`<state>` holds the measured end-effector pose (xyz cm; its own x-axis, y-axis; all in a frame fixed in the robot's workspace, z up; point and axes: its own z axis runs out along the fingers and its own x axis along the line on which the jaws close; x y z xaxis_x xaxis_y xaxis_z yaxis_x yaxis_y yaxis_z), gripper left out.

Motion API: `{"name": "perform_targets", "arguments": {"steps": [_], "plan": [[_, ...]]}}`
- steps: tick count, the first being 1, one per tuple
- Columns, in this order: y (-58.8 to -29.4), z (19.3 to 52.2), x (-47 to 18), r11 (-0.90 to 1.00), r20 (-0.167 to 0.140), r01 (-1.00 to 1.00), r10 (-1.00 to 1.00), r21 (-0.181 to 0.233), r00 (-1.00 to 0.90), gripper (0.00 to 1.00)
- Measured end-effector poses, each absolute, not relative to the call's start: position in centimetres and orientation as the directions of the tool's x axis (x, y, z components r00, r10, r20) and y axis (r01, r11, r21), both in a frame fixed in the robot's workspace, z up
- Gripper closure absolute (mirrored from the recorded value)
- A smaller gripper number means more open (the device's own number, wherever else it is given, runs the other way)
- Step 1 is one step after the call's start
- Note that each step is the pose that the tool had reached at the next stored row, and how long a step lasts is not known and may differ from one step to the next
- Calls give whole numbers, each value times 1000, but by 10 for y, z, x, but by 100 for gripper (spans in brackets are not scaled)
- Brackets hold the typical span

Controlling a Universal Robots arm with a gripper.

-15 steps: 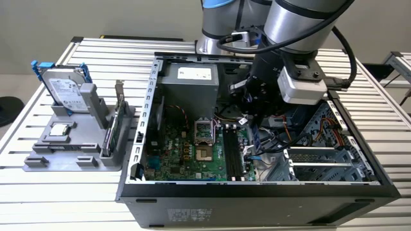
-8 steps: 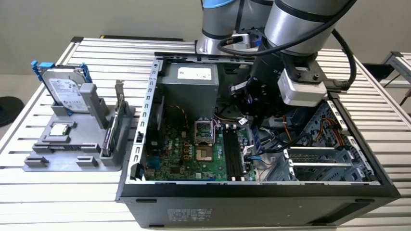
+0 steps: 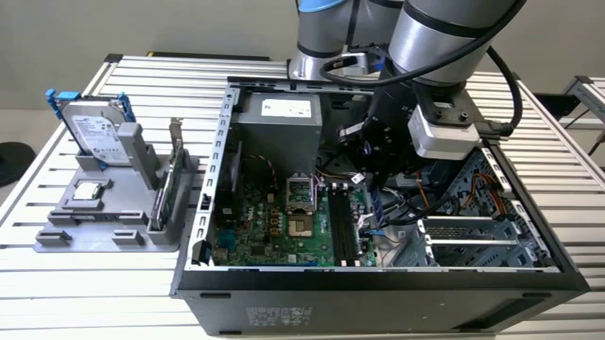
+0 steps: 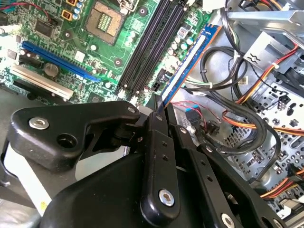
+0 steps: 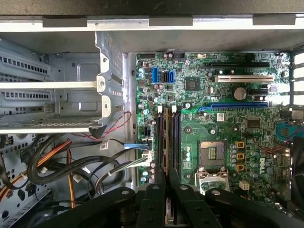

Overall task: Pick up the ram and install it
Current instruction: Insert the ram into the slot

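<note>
On your pale slatted surface point(image 3: 57, 283), at the exterior view's left, a grey plastic holder point(image 3: 95, 244) carries the silver hard drive in its blue bracket point(image 3: 95, 131). Further right, inside the open black computer case point(image 3: 378, 304), your black pincer point(image 5: 166, 175) is closed to a sliver on the slim, narrow ram stick point(image 5: 166, 152). You see the stick edge-on, lengthwise over the black memory slots point(image 5: 176, 142) of the green motherboard point(image 5: 223, 128). Whether it touches them, you cannot tell.

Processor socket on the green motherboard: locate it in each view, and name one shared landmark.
Exterior view: the square metal-framed processor socket, on the exterior view's left of the long black memory slots.
First wrist view: socket beside the slots, opposite the cables.
Second wrist view: socket beside the slots likewise.
Shared landmark: the slots.
</note>
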<state>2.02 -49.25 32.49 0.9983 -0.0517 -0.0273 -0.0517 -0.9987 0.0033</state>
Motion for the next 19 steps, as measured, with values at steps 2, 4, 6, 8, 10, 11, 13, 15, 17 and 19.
{"name": "perform_targets", "arguments": {"steps": [2, 4, 6, 8, 10, 11, 13, 15, 17, 19], "plan": [[-492, 324, 20, -999, -27, -52, -52, 3, 998, 100], [-492, 324, 20, -999, -27, -52, -52, 3, 998, 100], [-492, 324, 20, -999, -27, -52, -52, 3, 998, 100], [-492, 324, 20, -999, -27, -52, -52, 3, 998, 100], [-492, 323, 20, -999, -27, -52, -52, 3, 998, 100], [-492, 323, 20, -999, -27, -52, -52, 3, 998, 100], [-492, 322, 20, -999, -27, -52, -52, 3, 998, 100], [-492, 321, 20, -999, -27, -52, -52, 3, 998, 100], [-492, 319, 20, -999, -27, -52, -52, 3, 998, 100], [-492, 318, 20, -999, -27, -52, -52, 3, 998, 100]]}}
